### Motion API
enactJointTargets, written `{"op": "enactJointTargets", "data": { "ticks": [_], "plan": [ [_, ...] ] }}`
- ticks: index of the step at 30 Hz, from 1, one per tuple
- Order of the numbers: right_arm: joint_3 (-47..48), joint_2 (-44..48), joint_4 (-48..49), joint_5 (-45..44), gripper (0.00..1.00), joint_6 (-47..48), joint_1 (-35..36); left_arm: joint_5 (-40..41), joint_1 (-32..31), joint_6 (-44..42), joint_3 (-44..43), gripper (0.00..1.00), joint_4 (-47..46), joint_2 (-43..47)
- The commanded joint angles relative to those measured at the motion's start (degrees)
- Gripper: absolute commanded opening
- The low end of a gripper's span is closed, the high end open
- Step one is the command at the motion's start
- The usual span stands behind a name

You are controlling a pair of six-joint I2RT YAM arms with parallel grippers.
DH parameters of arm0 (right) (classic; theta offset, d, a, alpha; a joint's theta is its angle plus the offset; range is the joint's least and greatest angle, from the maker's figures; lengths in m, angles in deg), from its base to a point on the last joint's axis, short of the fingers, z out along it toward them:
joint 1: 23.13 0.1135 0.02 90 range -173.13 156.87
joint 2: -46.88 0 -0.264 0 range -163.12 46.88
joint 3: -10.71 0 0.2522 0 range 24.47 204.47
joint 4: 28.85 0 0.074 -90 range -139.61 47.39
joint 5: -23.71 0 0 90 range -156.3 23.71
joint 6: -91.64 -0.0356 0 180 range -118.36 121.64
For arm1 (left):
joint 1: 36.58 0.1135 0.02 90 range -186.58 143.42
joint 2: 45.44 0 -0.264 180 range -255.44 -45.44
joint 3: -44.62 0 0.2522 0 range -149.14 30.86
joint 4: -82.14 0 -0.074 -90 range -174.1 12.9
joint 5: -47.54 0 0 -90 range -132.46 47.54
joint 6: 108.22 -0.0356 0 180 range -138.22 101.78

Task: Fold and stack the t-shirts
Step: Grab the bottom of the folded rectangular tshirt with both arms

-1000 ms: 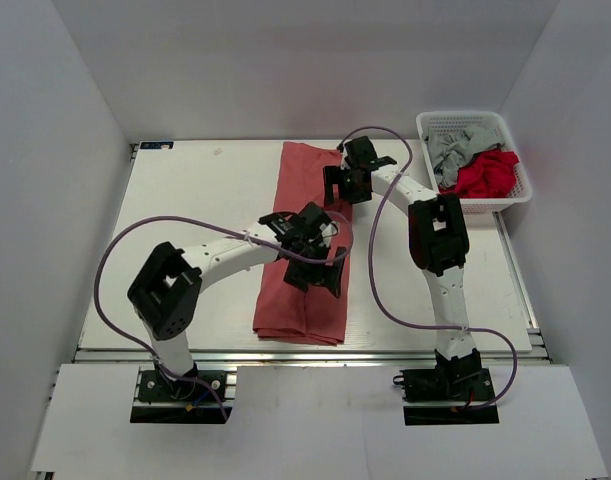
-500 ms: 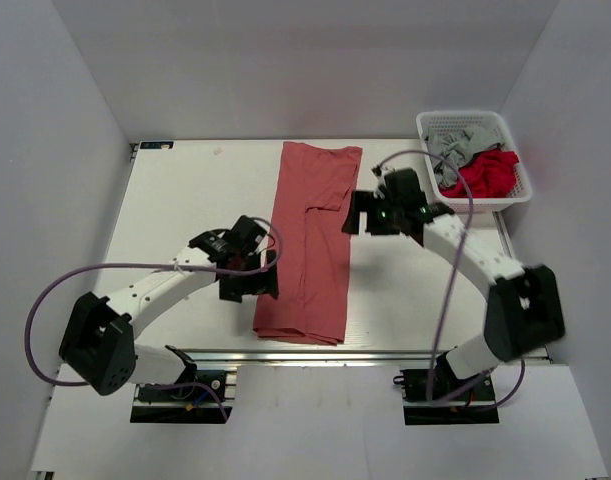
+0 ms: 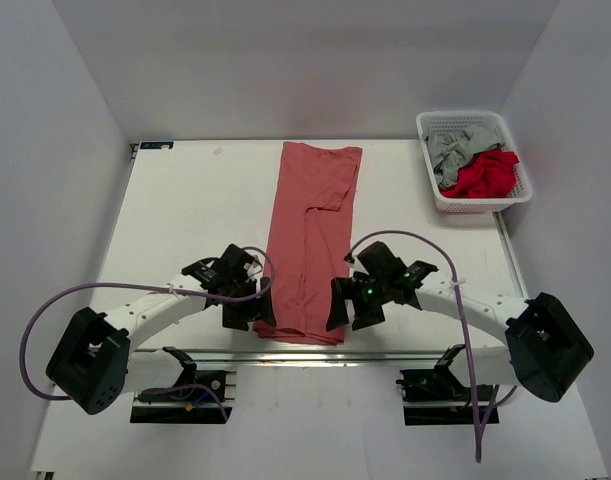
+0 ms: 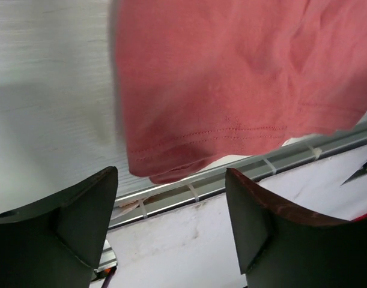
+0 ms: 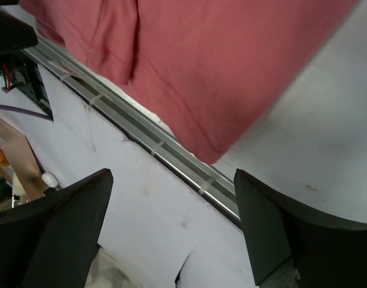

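As wrist and top views show, left end effector [image 4: 171,183], right end effector [image 5: 172,180] gape empty beside t-shirt [image 4: 231,78]

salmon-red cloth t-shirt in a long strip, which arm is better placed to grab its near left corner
Left. Its open tool sits beside that corner of the salmon-red cloth t-shirt, seen just ahead of its fingers in the left wrist view; the right tool flanks the opposite corner.

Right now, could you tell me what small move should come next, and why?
Probably lower both and pinch the near hem corners: the left gripper and right gripper hang open, flanking the lengthwise-folded salmon-red cloth t-shirt, whose hem lies flat and ungripped.
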Motion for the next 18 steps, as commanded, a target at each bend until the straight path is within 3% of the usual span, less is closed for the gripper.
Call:
{"op": "enactJointTargets", "data": {
  "ticks": [1, 4, 7, 11, 18],
  "plan": [
    [-1.54, -1.67, 3.97, 1.59, 0.86, -5.20, 3.27, -4.13, -0.72, -1.36, 0.92, 0.80, -4.37, -0.31],
    [-2.16, -3.95, 5.12, 0.27, 0.83, -6.96, 4.59, -2.73, -0.72, -1.37, 1.53, 0.66, -3.06, -0.31],
    [-1.02, -6.14, 5.03, -0.96, 0.80, -7.23, 5.73, -3.34, -0.72, -1.37, 3.37, 0.65, -2.53, 0.21],
    [-0.93, -9.13, 5.47, -0.61, 0.69, -7.31, 6.44, -4.56, -0.72, -2.60, 5.22, 0.63, -2.53, -0.40],
    [0.83, -11.95, 4.68, -3.25, 0.64, -6.96, 6.88, -4.57, -0.72, -3.13, 5.23, 0.61, -5.25, -3.74]
  ]
}}
